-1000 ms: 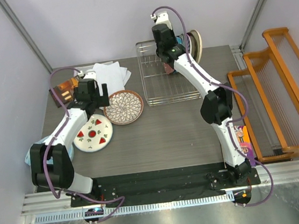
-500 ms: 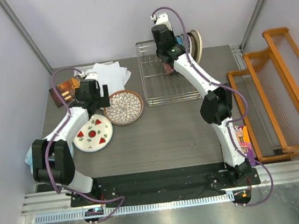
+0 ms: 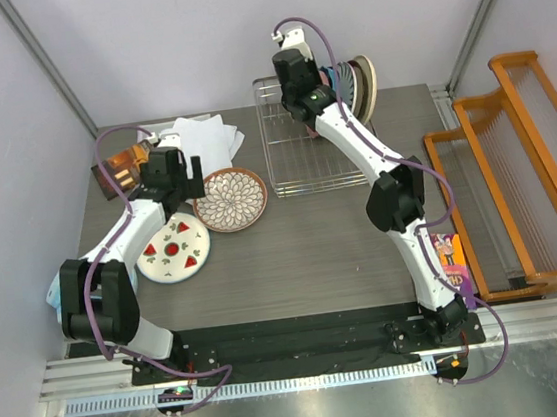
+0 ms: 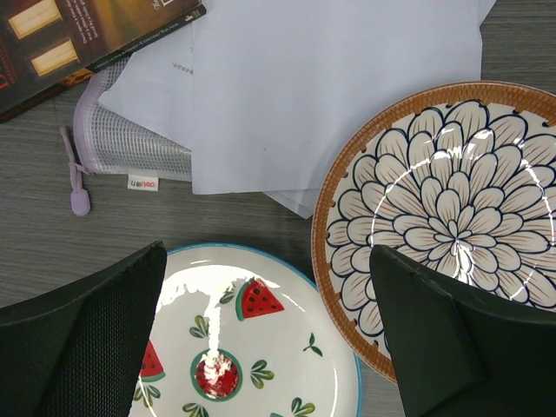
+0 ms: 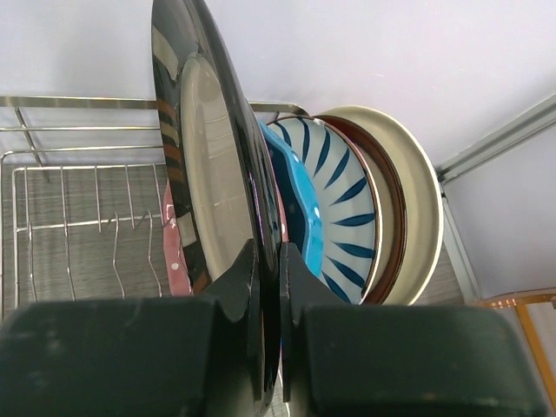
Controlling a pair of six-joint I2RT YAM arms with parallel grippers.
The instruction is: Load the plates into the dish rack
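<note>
Grey counter (image 3: 313,250): right gripper (image 5: 269,261) jaws clamp dark-rimmed plate (image 5: 208,156) at dish rack (image 3: 299,171); left gripper (image 4: 268,261) jaws wide open, empty.

Lab rig: arms (image 3: 398,195) bolted to a walled-in table (image 3: 303,246).

The petal plate (image 4: 452,234) is running off the right edge of the left wrist view, and the left gripper (image 4: 268,252) is covering its lower part. The fruit plate (image 4: 252,339) is getting chopped by the bottom edge. Paper (image 4: 330,87) is hiding half the mesh pouch (image 4: 130,152). Over in the right wrist view, the dark-rimmed plate (image 5: 213,148) is blocking nearly all of the pink plate (image 5: 171,234) and part of the blue plate (image 5: 334,208), and the right gripper (image 5: 267,252) is covering its bottom.
</note>
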